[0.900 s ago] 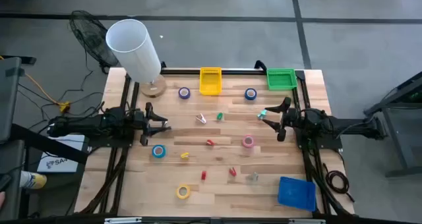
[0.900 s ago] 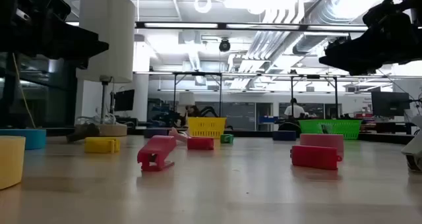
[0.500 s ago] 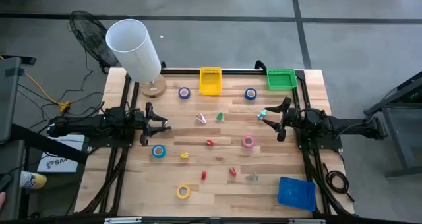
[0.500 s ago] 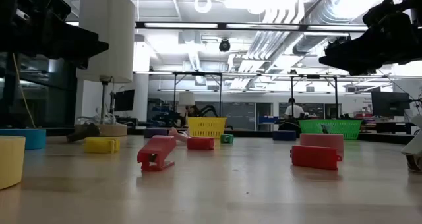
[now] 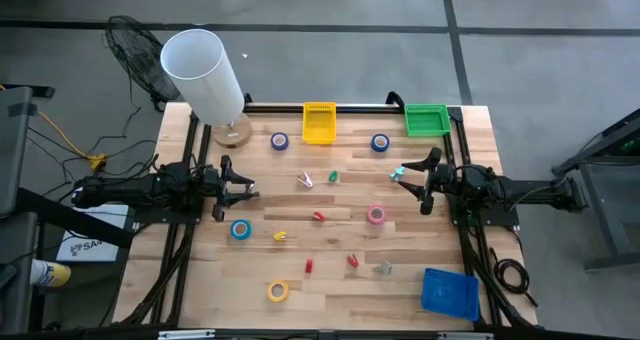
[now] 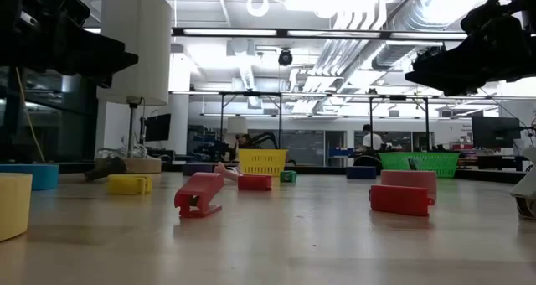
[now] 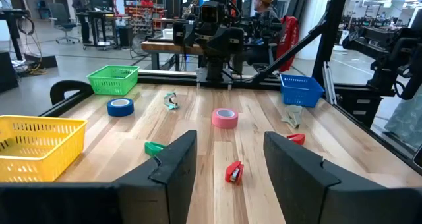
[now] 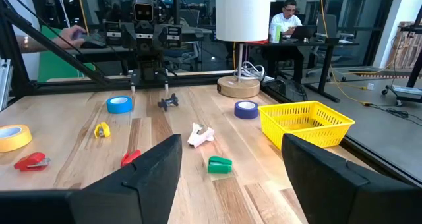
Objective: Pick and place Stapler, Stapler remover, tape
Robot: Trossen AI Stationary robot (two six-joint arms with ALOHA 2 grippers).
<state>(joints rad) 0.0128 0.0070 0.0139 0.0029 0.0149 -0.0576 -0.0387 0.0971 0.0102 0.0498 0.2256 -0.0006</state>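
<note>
While both arms hang above the surface (image 5: pixel 330 280) with nothing in them, the task looks barely begun. The left gripper (image 5: pixel 243 188) sits over the left edge, fingers (image 7: pixel 173 166) apart and empty. The right gripper (image 5: pixel 408 183) sits over the right side, fingers (image 8: pixel 148 171) spread wide, also empty.

All 3 baskets look empty from above: the yellow basket (image 5: pixel 319 123) and green basket (image 5: pixel 426 120) at the far edge, and the blue basket (image 5: pixel 450 292) at the near right corner. So nothing appears sorted yet.

5 tape rolls lie loose:
- purple tape (image 5: pixel 279 140), just left of the yellow basket
- dark blue tape (image 5: pixel 380 142), between the yellow and green baskets
- light blue tape (image 5: pixel 240 229), near the left gripper
- pink tape (image 5: pixel 376 215), right of centre
- yellow tape (image 5: pixel 278 291), at the near edge

Small pieces are scattered mid-surface: a white piece (image 5: pixel 305 181), a green piece (image 5: pixel 333 177), a teal piece (image 5: pixel 398 173) just beside the right gripper, a yellow piece (image 5: pixel 281 236), 3 red pieces (image 5: pixel 318 217) and a grey piece (image 5: pixel 383 269). I judge these are the staplers and removers, though which is which is too small to tell.

A white cylinder lamp (image 5: pixel 205 75) stands at the far left corner.

Everything is left to pick; the light blue tape looks handiest for the left arm, the teal piece or pink tape for the right.
</note>
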